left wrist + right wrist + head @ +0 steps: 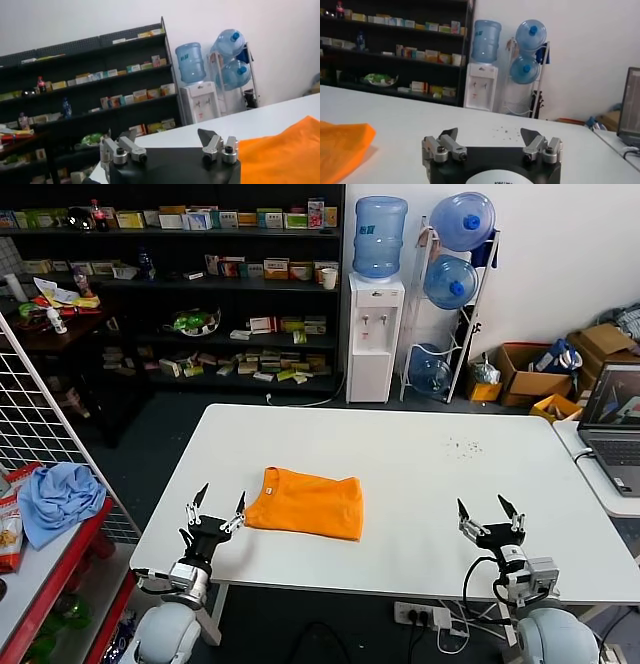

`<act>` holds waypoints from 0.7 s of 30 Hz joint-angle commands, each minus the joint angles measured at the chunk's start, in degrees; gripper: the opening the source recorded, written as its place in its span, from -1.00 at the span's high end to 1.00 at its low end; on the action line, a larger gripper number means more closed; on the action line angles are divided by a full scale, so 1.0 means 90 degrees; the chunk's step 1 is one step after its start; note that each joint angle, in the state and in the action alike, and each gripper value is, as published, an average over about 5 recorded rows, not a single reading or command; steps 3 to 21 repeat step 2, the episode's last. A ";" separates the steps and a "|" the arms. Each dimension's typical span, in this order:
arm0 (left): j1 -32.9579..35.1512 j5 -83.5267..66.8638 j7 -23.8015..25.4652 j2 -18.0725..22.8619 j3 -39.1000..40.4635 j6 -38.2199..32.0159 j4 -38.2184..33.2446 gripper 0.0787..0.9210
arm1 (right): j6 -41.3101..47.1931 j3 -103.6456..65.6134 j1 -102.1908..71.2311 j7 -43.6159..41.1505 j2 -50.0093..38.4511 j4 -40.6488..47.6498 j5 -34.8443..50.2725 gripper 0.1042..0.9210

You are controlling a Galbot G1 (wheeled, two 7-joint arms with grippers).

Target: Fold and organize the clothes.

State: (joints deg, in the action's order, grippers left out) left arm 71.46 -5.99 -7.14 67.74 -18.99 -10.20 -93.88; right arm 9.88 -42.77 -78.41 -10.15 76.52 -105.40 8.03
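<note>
Shirt (305,504) lies folded mid-frame; both grippers, left (216,508) and right (490,515), spread empty; a careless grab could undo folds.

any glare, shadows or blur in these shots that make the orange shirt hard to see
Head view: even room light, no glare on the white table, and the orange T-shirt is sharp with only a thin shadow at its near edge. Left wrist view: the shirt is close and soft, the shelves behind hazy. Right wrist view: just a corner of it shows, casting a faint shadow.
</note>
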 commanded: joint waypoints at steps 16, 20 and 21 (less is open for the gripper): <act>0.0015 0.0068 -0.0005 -0.0038 -0.0048 0.0058 0.0002 -0.77 | 0.0012 -0.0035 -0.0015 -0.0018 0.0031 -0.0013 0.0003 -0.76; 0.0015 0.0068 -0.0005 -0.0038 -0.0048 0.0058 0.0002 -0.77 | 0.0012 -0.0035 -0.0015 -0.0018 0.0031 -0.0013 0.0003 -0.76; 0.0015 0.0068 -0.0005 -0.0038 -0.0048 0.0058 0.0002 -0.77 | 0.0012 -0.0035 -0.0015 -0.0018 0.0031 -0.0013 0.0003 -0.76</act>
